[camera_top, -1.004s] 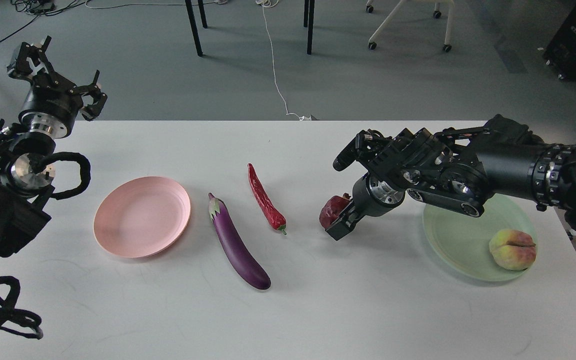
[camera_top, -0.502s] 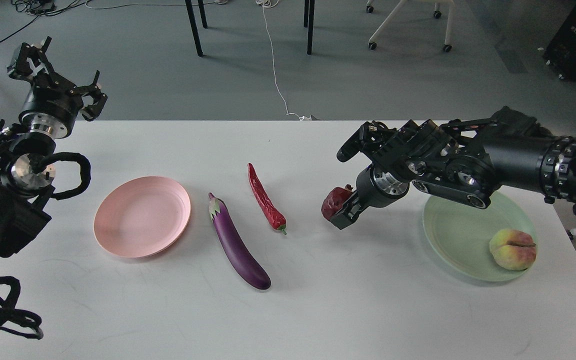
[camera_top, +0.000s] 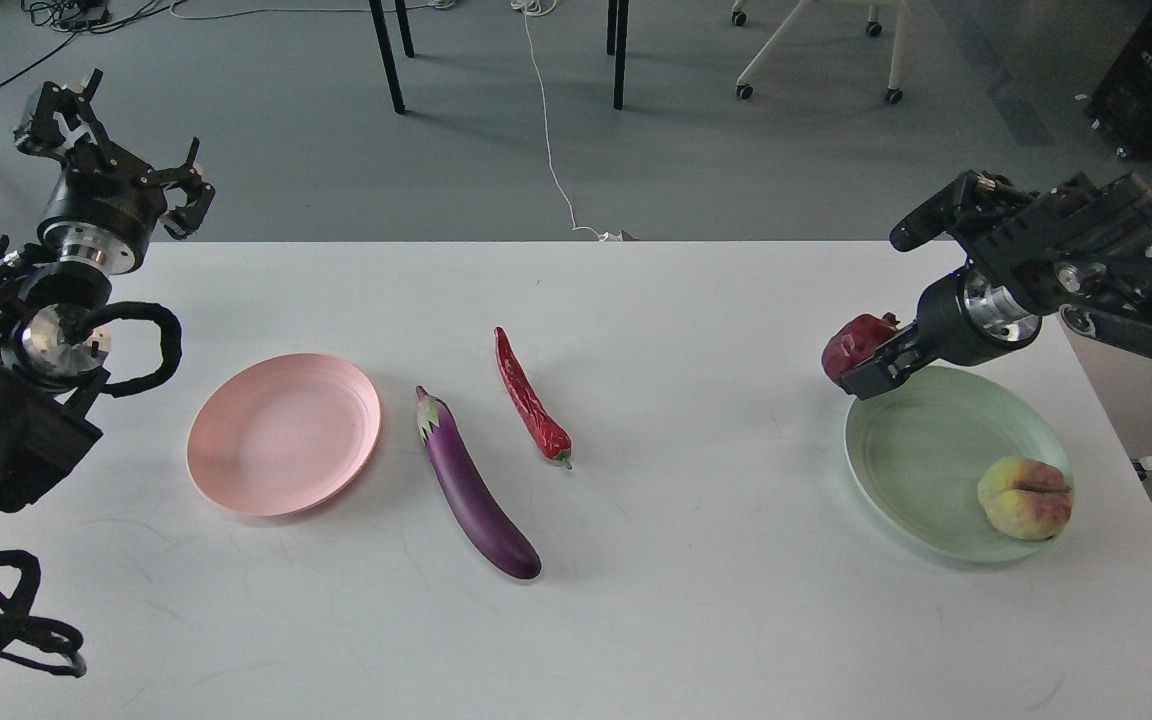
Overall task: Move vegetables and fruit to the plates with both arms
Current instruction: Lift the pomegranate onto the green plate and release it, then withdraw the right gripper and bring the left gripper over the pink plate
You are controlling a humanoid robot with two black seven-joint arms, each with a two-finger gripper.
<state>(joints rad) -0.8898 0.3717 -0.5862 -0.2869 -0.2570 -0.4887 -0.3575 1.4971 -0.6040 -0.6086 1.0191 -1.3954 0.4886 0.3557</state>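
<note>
My right gripper (camera_top: 861, 362) is shut on the dark red pomegranate (camera_top: 850, 345) and holds it in the air above the far left rim of the mint green plate (camera_top: 921, 465). The yellow-green peach (camera_top: 1024, 498) lies on that plate's near right side. The purple eggplant (camera_top: 474, 486) and the red chili pepper (camera_top: 530, 398) lie side by side on the white table's middle. The pink plate (camera_top: 283, 432) sits left of them with nothing on it. My left gripper (camera_top: 121, 150) is open and raised beyond the table's far left corner.
The white table (camera_top: 636, 620) ends just right of the green plate. Table legs (camera_top: 388, 55), a white cable (camera_top: 548, 130) and a chair base (camera_top: 816, 50) stand on the grey floor behind.
My right gripper lifted the pomegranate from the table's middle and carried it right, to above the green plate's left rim. The left arm has not moved.
</note>
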